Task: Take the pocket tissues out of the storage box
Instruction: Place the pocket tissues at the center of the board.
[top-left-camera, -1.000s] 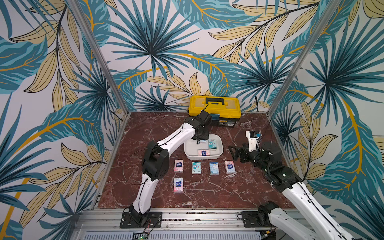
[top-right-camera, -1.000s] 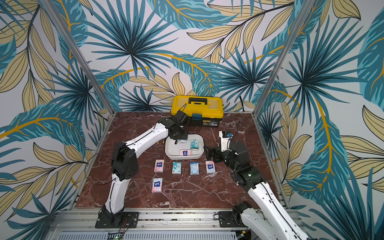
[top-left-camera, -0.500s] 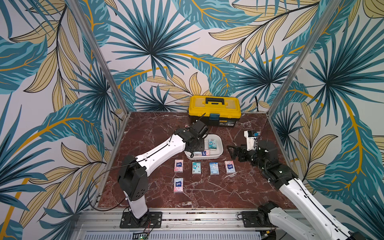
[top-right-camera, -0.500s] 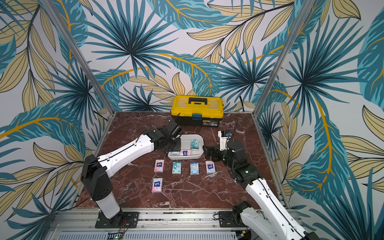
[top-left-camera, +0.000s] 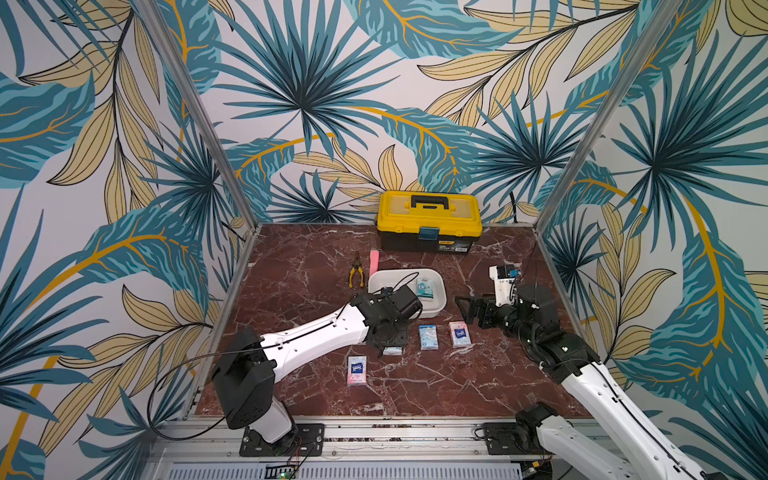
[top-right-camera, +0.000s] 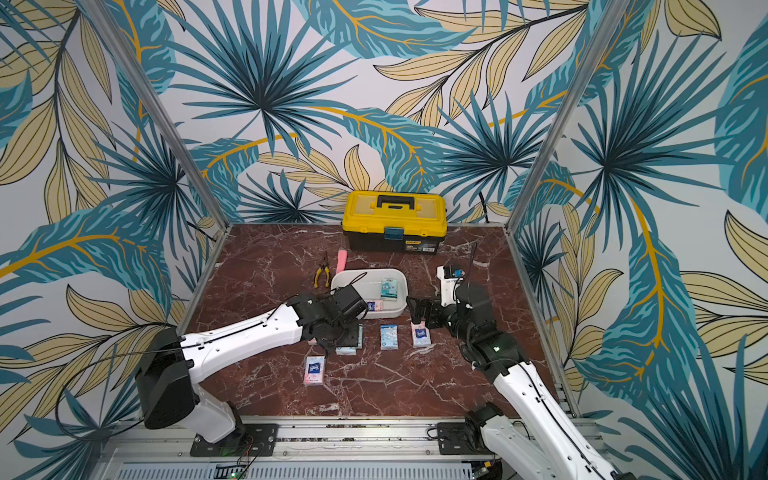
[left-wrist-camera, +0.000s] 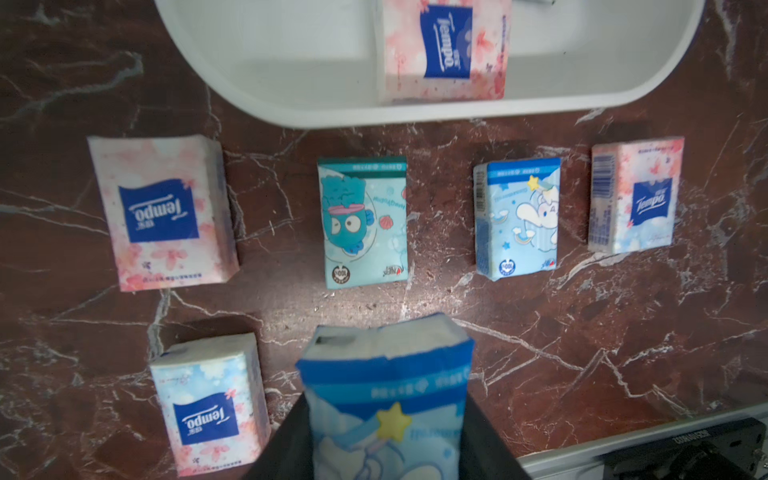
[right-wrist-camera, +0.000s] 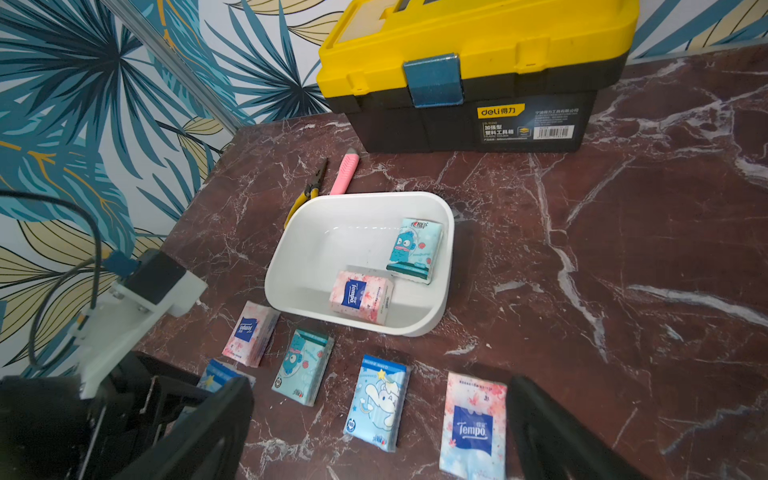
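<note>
The white storage box (top-left-camera: 376, 282) stands mid-table and holds two pocket tissues, a teal cartoon pack (right-wrist-camera: 413, 249) and a pink pack (right-wrist-camera: 361, 296). Several more packs lie in rows in front of it: pink (left-wrist-camera: 164, 212), teal (left-wrist-camera: 363, 222), light blue (left-wrist-camera: 517, 216), pink-blue (left-wrist-camera: 633, 195) and another pink-blue (left-wrist-camera: 210, 403). My left gripper (left-wrist-camera: 384, 415) is shut on a light blue star-print pack (left-wrist-camera: 384, 374), hovering over the table just in front of the teal pack. My right gripper (right-wrist-camera: 380, 432) hangs open near the right end of the row (top-left-camera: 459, 333), holding nothing.
A yellow-and-black toolbox (top-left-camera: 429, 222) stands against the back wall. Yellow-handled pliers (top-left-camera: 355, 272) and a long pink bar (top-left-camera: 374, 262) lie left of and behind the box. Patterned walls with metal posts close in the table on three sides.
My left arm has swung from over the storage box toward the front, carrying the light blue pack down to the rows. The right arm has hardly moved.
</note>
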